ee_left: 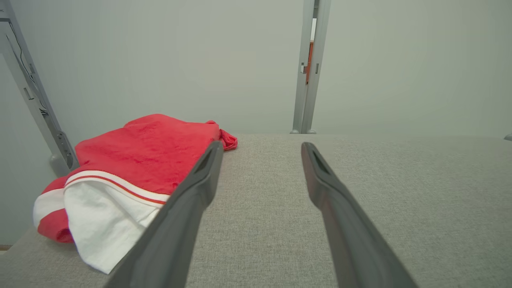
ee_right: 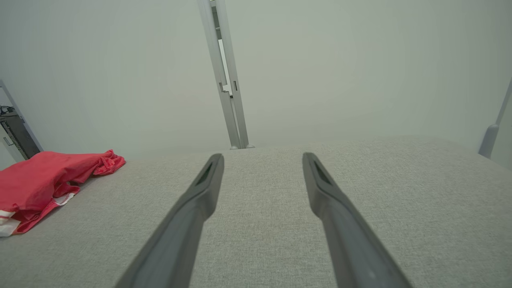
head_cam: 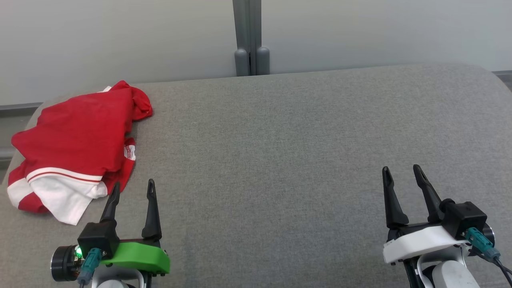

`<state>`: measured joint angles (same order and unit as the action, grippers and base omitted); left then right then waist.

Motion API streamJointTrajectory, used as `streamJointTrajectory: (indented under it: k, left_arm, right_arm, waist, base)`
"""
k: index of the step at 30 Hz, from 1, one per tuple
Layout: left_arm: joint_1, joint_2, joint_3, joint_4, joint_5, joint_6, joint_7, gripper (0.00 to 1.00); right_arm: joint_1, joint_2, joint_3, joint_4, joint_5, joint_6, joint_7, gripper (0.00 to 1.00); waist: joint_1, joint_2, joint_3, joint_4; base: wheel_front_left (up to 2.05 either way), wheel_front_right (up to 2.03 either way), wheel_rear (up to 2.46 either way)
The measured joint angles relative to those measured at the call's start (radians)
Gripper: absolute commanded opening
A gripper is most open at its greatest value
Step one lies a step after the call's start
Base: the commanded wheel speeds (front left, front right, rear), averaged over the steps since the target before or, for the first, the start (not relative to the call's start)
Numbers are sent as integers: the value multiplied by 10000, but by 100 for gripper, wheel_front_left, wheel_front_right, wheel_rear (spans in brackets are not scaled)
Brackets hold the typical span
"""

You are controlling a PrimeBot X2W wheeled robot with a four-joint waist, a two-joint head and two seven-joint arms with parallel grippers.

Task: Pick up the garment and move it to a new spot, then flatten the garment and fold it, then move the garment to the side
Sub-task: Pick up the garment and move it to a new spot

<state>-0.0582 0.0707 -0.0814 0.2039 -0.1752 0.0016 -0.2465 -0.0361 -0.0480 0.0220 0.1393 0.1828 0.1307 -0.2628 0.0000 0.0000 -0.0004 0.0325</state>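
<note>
This looks like a robotics lab or test booth. Plain pale wall panels (head_cam: 120, 40) close off the space, joined at a grey metal post (head_cam: 248, 36) with rounded feet, and a slanted metal frame strut (ee_left: 56, 140) at the side carries a thin cable (ee_left: 27, 74). The work surface is a broad table (head_cam: 280, 140) covered in grey woven fabric.

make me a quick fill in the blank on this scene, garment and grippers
1. The garment is red and ____.
2. It lies crumpled on the ____ side of the grey surface.
3. The left gripper and right gripper are both ____, holding nothing.

Missing words: white; left; open
</note>
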Motion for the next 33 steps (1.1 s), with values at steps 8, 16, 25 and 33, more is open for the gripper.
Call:
streamJointTrajectory:
  k: [8,16,25,33]
  left_arm:
    - [-12,130,98,15,-88,102,-12,100]
    - [-16,236,146,-25,-104,207,-29,100]
    - [-16,288,182,-44,-169,314,-98,100]
    - [-15,328,230,-107,-190,370,-115,100]
  right_arm:
    - [4,-2,46,0,8,0,0,100]
    - [16,-2,102,-6,27,0,0,100]
    - [20,-2,113,-23,38,0,0,100]
    - [2,0,134,17,67,0,0,100]
  waist:
    - [0,0,39,414]
    - [0,0,114,1076]
    - [0,0,234,1974]
    - [0,0,322,2798]
  base:
    - [0,0,0]
    - [0,0,0]
    - [0,0,0]
    - [0,0,0]
